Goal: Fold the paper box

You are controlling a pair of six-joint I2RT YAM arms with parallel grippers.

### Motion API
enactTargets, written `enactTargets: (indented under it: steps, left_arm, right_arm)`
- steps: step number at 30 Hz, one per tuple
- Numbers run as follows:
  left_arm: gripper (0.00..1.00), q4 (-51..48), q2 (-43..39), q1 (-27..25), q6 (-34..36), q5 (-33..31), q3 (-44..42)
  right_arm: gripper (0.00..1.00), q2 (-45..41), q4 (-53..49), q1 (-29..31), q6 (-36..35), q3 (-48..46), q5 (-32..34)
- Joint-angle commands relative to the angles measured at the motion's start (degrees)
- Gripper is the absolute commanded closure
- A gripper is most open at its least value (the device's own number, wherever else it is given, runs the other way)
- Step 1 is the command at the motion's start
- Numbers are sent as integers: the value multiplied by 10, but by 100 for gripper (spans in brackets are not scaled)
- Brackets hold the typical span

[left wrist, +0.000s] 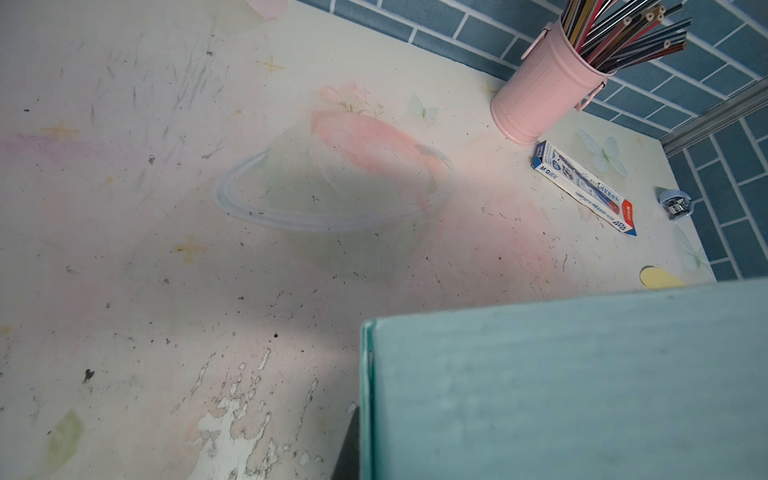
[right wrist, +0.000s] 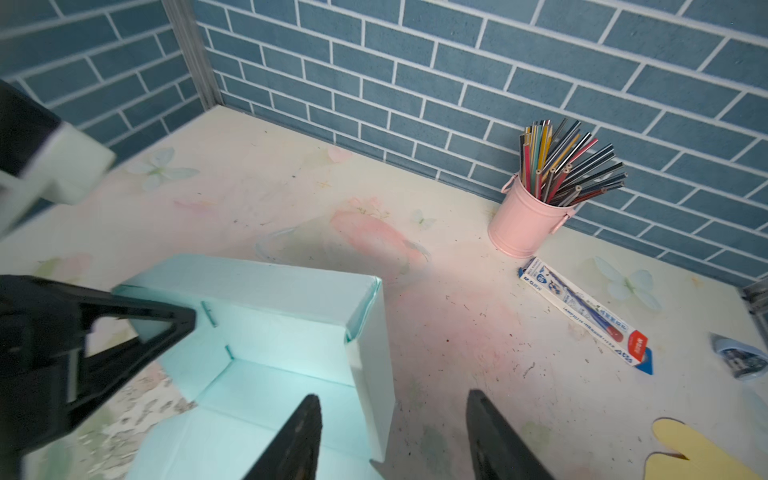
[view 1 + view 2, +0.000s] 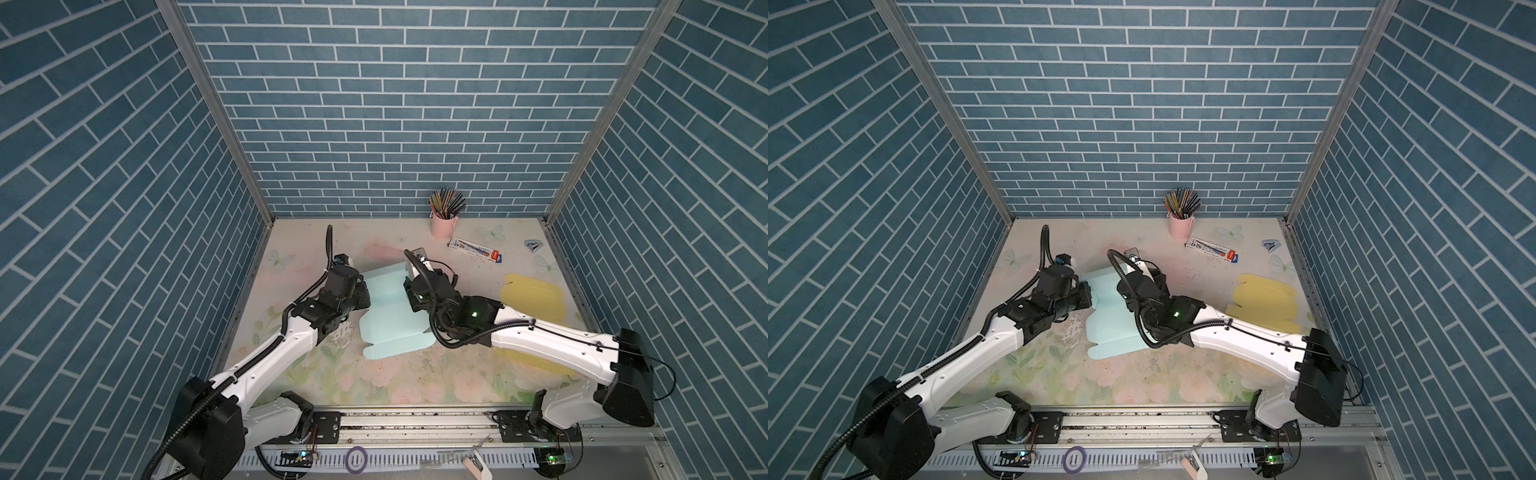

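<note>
The light blue paper box (image 3: 388, 320) lies partly folded in the middle of the table in both top views, its far end raised into walls (image 2: 270, 286) and its near flaps flat. My left gripper (image 3: 363, 295) is at the box's left wall, where its black finger (image 2: 145, 324) lies along that wall, shut on it. The left wrist view shows a broad light blue face of the box; its own fingers are mostly hidden behind it. My right gripper (image 2: 392, 411) is open and straddles the box's right wall (image 2: 374, 374), one finger inside and one outside.
A pink cup of pencils (image 3: 444, 224) stands at the back wall, with a pen carton (image 3: 478, 249) and a small blue object (image 3: 533, 246) nearby. A flat yellow paper sheet (image 3: 532, 297) lies on the right, partly under my right arm. Blue brick walls enclose three sides.
</note>
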Motion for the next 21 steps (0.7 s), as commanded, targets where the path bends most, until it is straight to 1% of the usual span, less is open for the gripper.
enactTargets:
  steps: [1, 3, 4, 5, 7, 8, 13, 17, 21]
  left_arm:
    - [100, -8, 1, -1, 23, -16, -5]
    - [100, -9, 0, -1, 35, -15, -7]
    - [100, -8, -2, -1, 41, -13, -10]
    - [100, -7, -5, -1, 48, -8, -11]
    - [100, -18, -5, -1, 67, 0, -7]
    - [100, -30, -3, -2, 75, 2, -1]
    - [100, -76, 8, -3, 118, 25, 23]
    - [100, -110, 26, -10, 158, 34, 44]
    - [100, -111, 34, -27, 195, 37, 47]
  right_arm:
    - [37, -59, -36, -22, 7, 6, -92]
    - [36, -77, -57, -79, 38, 4, -226]
    - [36, -84, -56, -118, 64, -2, -308]
    - [37, -90, -49, -156, 89, -12, -372]
    - [37, -104, -21, -204, 115, -37, -453]
    - [37, -111, -10, -219, 119, -47, -472]
    - [37, -114, -5, -259, 111, -68, -489]
    - [37, -106, 18, -273, 113, -93, -497]
    - [37, -94, 32, -279, 115, -117, -495]
